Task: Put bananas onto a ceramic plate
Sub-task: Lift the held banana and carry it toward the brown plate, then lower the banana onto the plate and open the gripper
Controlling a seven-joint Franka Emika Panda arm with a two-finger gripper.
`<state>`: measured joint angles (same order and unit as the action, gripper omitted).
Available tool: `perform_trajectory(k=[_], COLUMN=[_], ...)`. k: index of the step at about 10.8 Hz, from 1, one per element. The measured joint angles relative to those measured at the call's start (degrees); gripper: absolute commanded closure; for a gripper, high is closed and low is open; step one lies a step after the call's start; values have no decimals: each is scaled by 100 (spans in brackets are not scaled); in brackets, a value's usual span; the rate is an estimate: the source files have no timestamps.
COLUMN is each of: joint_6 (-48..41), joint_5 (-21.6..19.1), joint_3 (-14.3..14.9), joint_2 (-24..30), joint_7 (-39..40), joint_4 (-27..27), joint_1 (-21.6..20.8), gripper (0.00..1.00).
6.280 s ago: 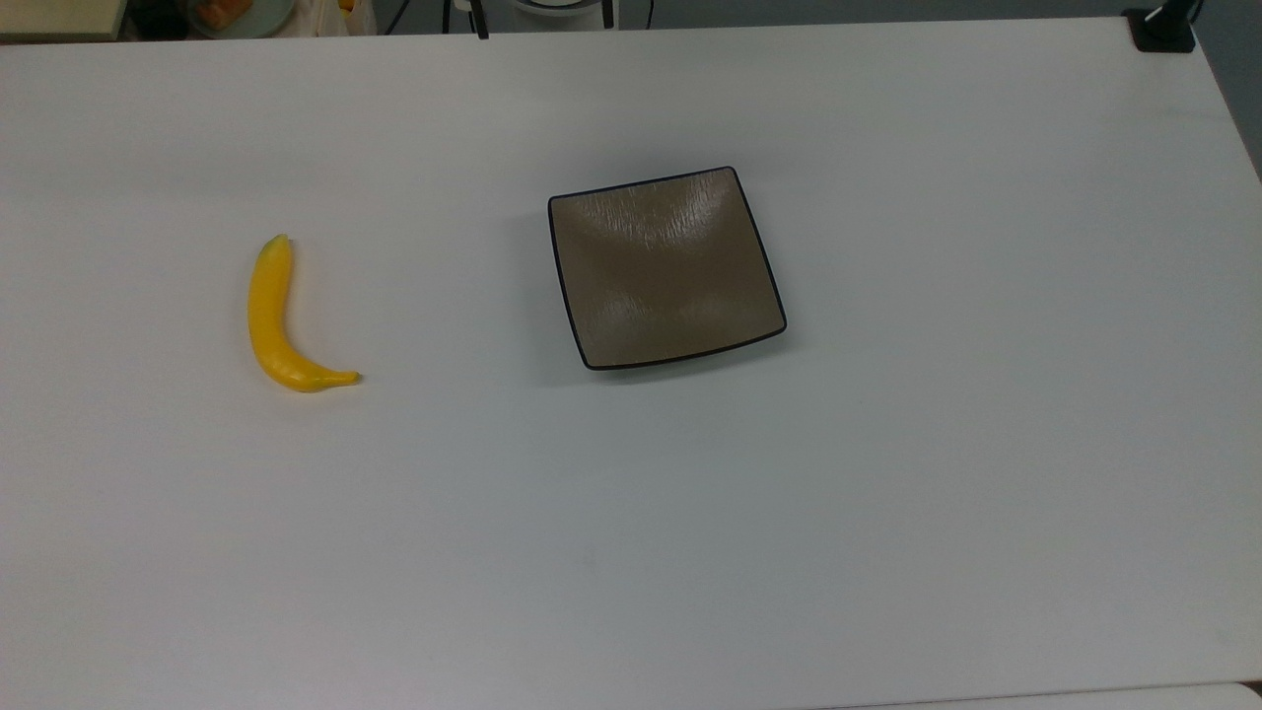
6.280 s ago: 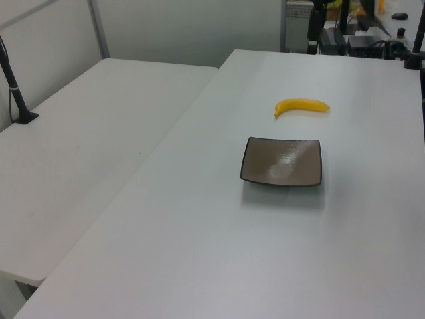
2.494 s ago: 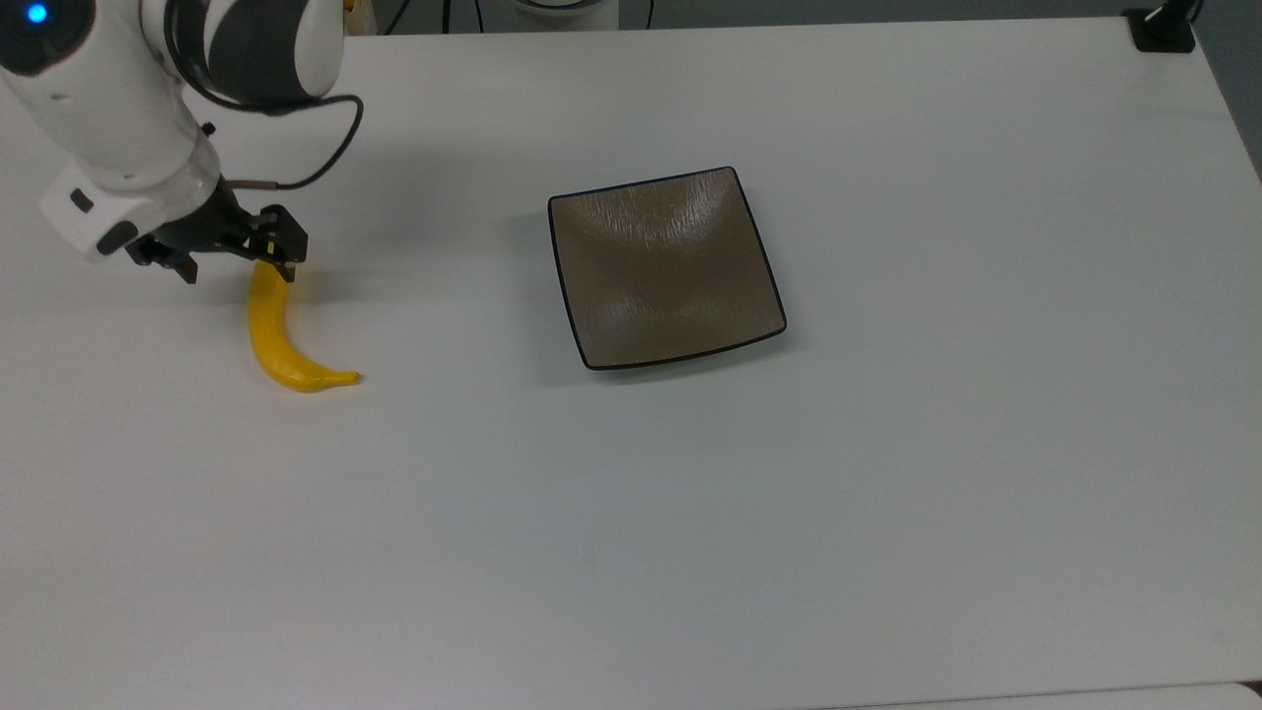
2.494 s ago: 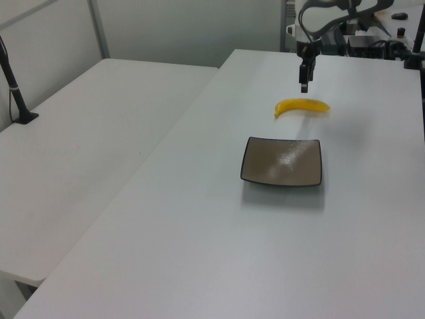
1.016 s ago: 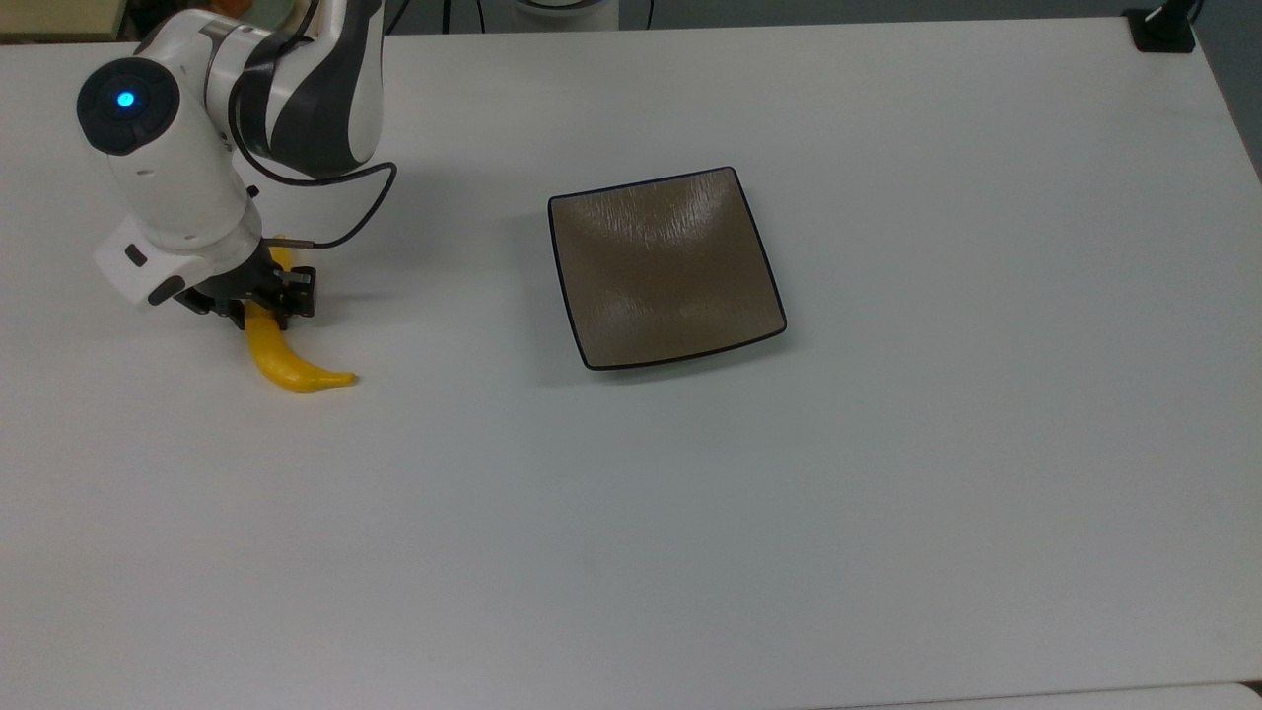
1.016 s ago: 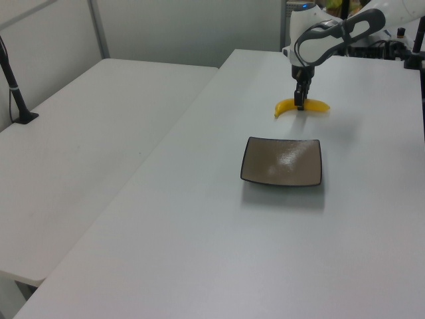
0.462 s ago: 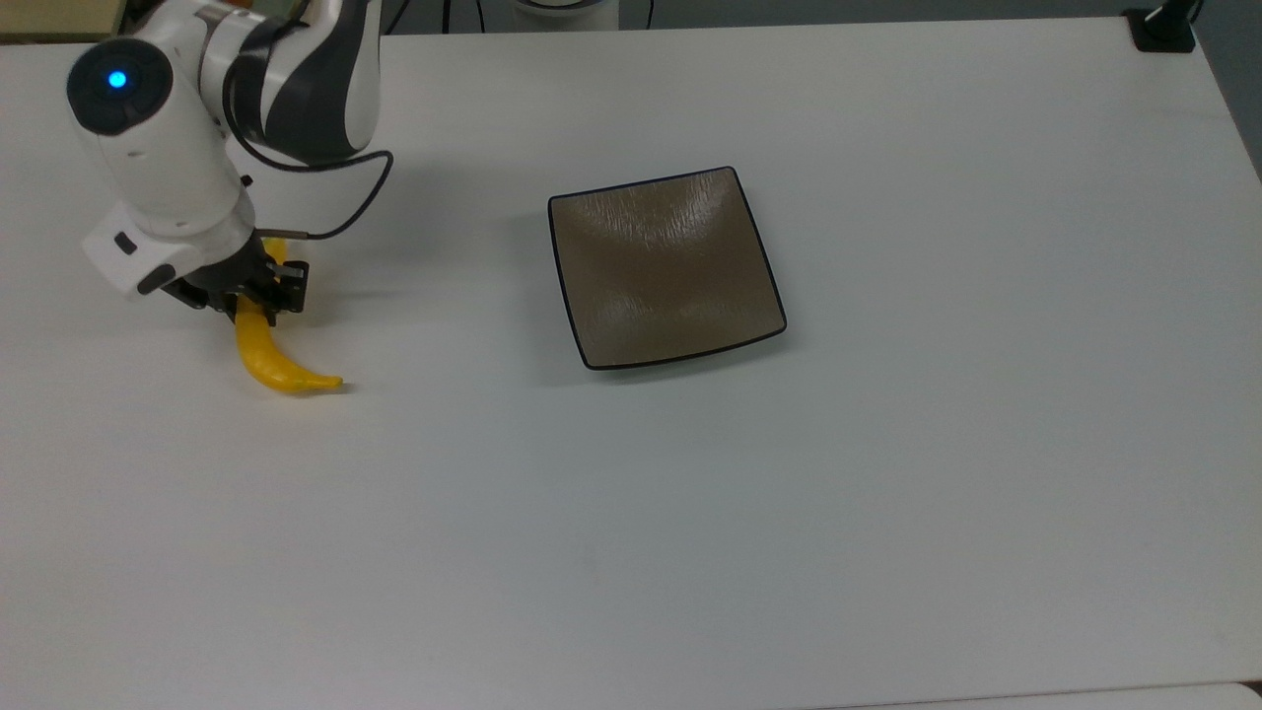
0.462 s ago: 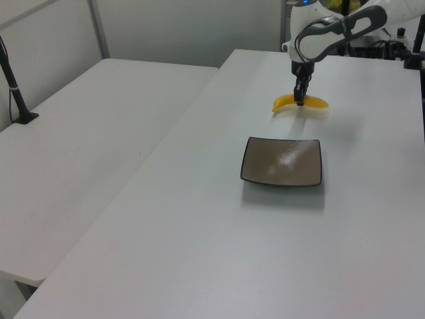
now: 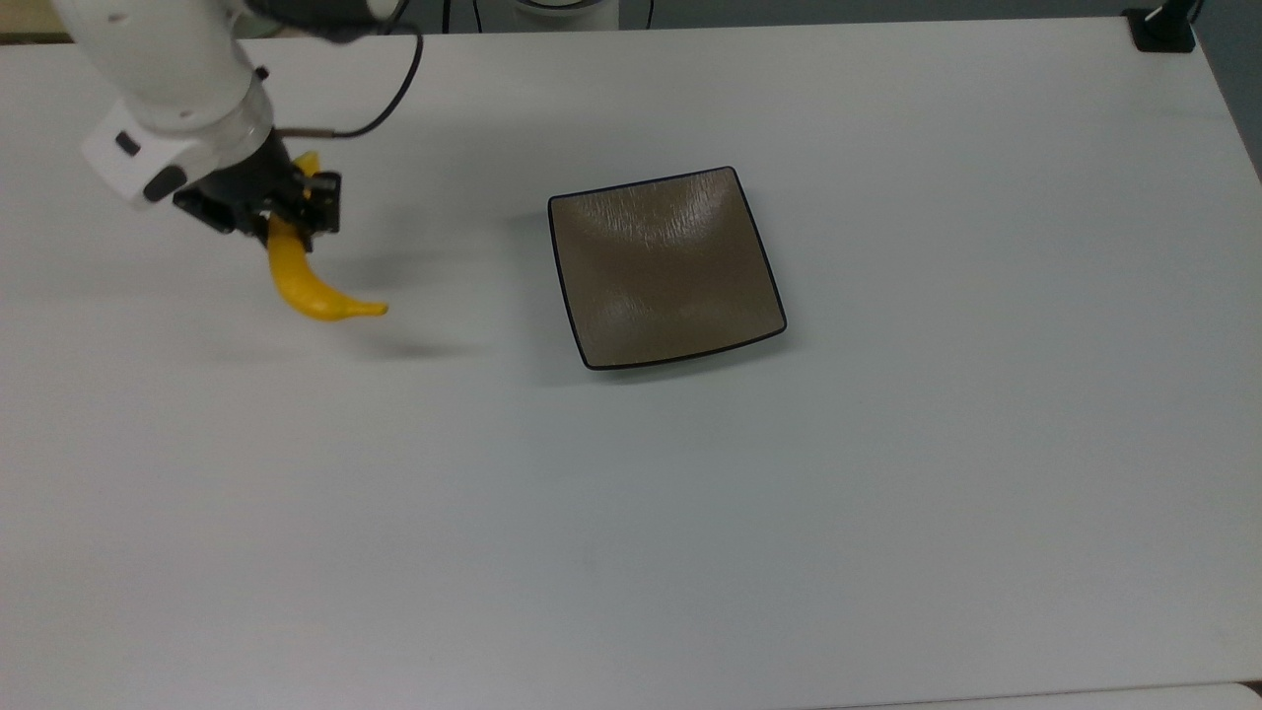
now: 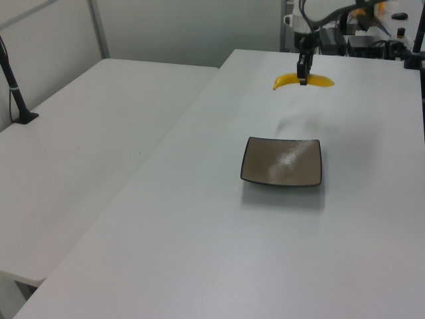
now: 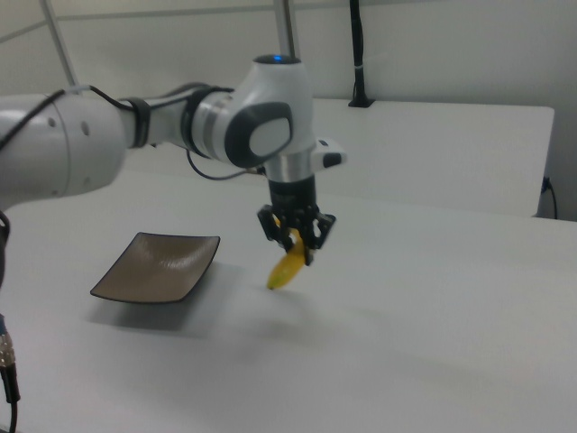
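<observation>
Lifted off the counter [image 9: 690,513] since half a second ago, the bananas [image 9: 301,276] now hang in the air, where before they lay flat near the counter's edge at the top view's left. The gripper [image 9: 286,212] has risen with them and shifted slightly toward the ceramic plate [image 9: 666,266].

The gripper's fingers pinch the bananas across their curve, near the middle of their length. From that hold the fruit lies roughly level, and its thin stem points toward the plate in the top view. In the right view the bananas [image 11: 288,264] sit just below the gripper [image 11: 297,236], clear of the counter, with a faint shadow on the surface beneath. In the left view the bananas [image 10: 302,81] sit crosswise under the gripper [image 10: 303,78], above the far part of the counter.

The ceramic plate [image 10: 281,161] rests flat near the middle of the counter, well apart from the bananas, its dished middle bare. In the right view the plate [image 11: 158,267] lies to the left of the held fruit.
</observation>
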<state>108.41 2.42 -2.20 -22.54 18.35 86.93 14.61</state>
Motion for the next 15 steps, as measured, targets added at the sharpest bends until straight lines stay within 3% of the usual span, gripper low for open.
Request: perform_trajectory(k=[6, 15], joint_6=[-1579, -1862], joint_5=[-1325, -3602], joint_3=[-16, -18], joint_2=[885, 762], joint_7=[-2, -68], joint_4=[20, 969], joint_1=[-446, -572], gripper=[93, 94])
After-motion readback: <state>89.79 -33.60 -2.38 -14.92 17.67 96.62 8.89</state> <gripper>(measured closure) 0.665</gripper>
